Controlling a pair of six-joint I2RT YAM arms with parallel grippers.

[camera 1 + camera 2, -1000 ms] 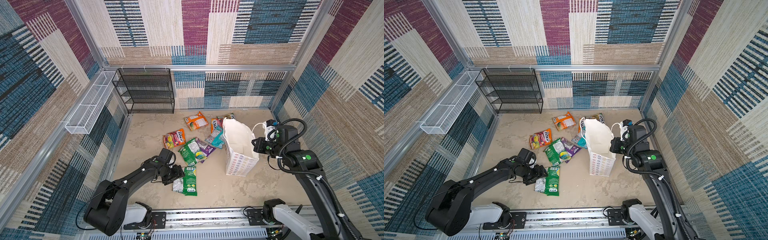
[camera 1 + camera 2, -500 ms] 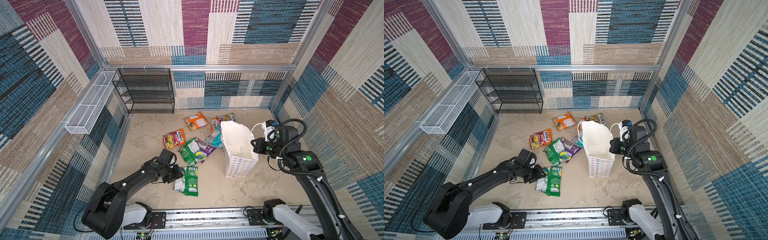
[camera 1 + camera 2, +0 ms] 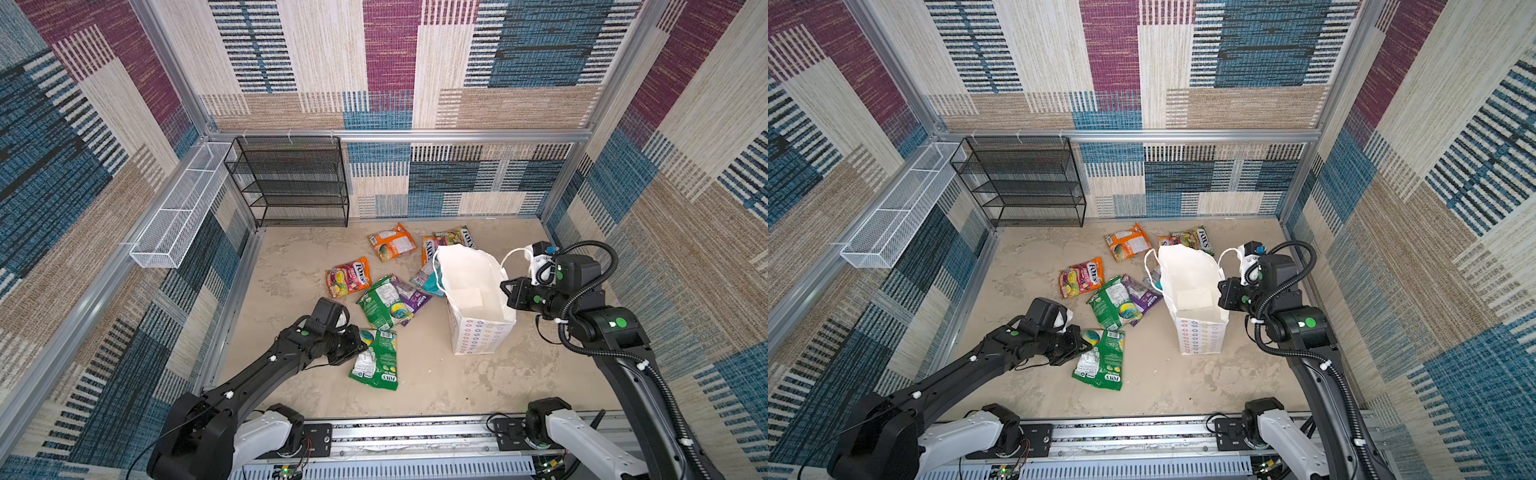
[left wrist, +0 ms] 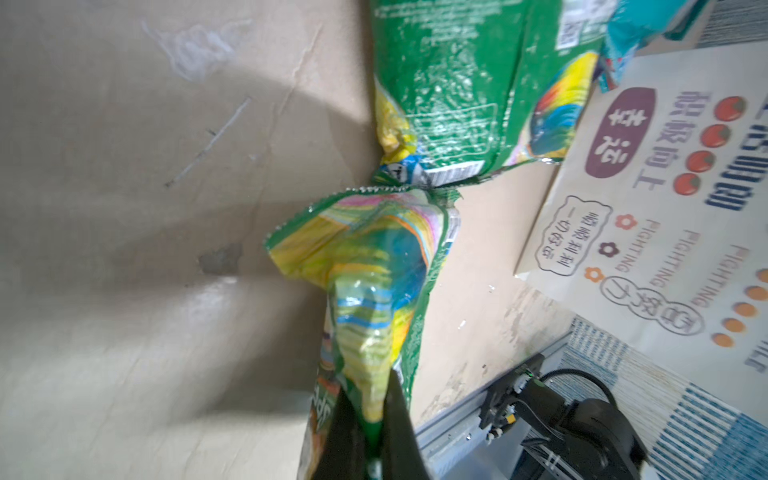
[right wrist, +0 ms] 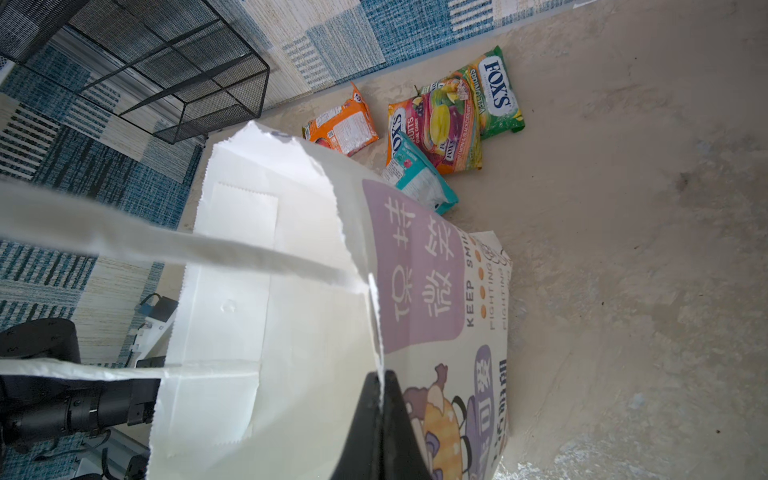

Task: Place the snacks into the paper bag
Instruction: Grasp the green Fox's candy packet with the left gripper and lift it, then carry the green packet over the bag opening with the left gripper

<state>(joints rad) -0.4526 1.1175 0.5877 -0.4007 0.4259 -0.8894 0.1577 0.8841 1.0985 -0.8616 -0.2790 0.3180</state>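
White paper bag [image 3: 478, 337]: one; snacks [image 3: 384, 303]: at least eight (one in left gripper [image 4: 368, 399]).

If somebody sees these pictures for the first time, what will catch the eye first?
The white paper bag stands open right of the middle of the floor, with the right gripper shut on its rim. Bright snack packets lie scattered left of it and behind it. Near the front, the left gripper is shut on a green packet.
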